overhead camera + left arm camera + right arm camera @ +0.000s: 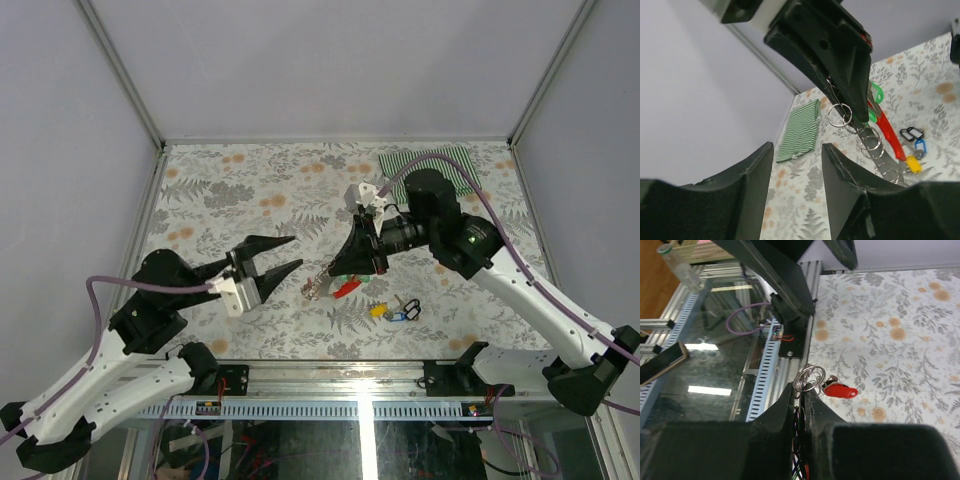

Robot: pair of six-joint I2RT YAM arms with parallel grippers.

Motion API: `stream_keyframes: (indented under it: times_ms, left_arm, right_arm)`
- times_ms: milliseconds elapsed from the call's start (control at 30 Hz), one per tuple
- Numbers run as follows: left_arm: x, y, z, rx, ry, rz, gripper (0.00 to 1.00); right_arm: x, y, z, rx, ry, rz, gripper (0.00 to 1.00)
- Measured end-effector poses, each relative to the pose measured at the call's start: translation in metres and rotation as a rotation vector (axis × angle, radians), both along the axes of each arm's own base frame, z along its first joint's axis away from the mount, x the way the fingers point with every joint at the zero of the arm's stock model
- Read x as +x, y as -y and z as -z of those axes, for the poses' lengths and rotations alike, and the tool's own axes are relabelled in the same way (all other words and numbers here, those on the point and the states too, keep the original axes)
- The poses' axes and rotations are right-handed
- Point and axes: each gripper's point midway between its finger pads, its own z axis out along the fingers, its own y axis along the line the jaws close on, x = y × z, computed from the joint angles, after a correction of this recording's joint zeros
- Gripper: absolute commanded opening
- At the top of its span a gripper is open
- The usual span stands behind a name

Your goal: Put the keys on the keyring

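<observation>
Nearest the lens in the left wrist view we see the left gripper (797,146), its two dark fingers (752,172) standing moderately apart with nothing between them. From above, it hovers over the floral table (230,190) at 9 o'clock of the keyring, apart from it.

The keyring (345,289) is a red curved clip joined to a chain of silver wire rings. It sits a little toward 6 o'clock of the table's middle. The right gripper (332,272) has its jaws pinched tight on one ring, and clip and chain slope down side by side from its tips. We cannot tell whether they touch the surface. A green key (876,94) sits right against the clip's upper end, but we cannot tell if it is threaded on.

At 4 o'clock of the clip, close to the table's near edge, lie the yellow key (378,310), the blue key (402,314) and a small black loop (414,307), huddled together. A green striped cloth (432,166) fills the 1 o'clock corner. Open floral surface stretches between the left gripper and the chain, and along the far edge toward 11 o'clock.
</observation>
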Motion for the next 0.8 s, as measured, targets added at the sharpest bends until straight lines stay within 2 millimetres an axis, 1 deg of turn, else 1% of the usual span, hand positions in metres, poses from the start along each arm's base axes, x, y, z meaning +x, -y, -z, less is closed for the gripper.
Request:
stream_keyframes:
  times_ms: [200, 367, 667, 800]
  left_arm:
    - [-0.003, 0.016, 0.011, 0.111, 0.197, 0.094, 0.41]
    - [-0.004, 0.023, 0.015, 0.153, 0.296, 0.136, 0.38]
    - [-0.011, 0.034, 0.021, 0.179, 0.353, 0.221, 0.34]
    - [-0.016, 0.036, 0.017, 0.171, 0.373, 0.255, 0.32]
  right_arm:
    - [-0.015, 0.002, -0.015, 0.042, -0.037, -0.103, 0.0]
    - [-0.024, 0.003, -0.02, 0.053, -0.082, -0.141, 0.0]
    - [-0.026, 0.004, -0.02, 0.045, -0.122, -0.139, 0.0]
    - [-0.026, 0.003, -0.021, 0.044, -0.127, -0.137, 0.0]
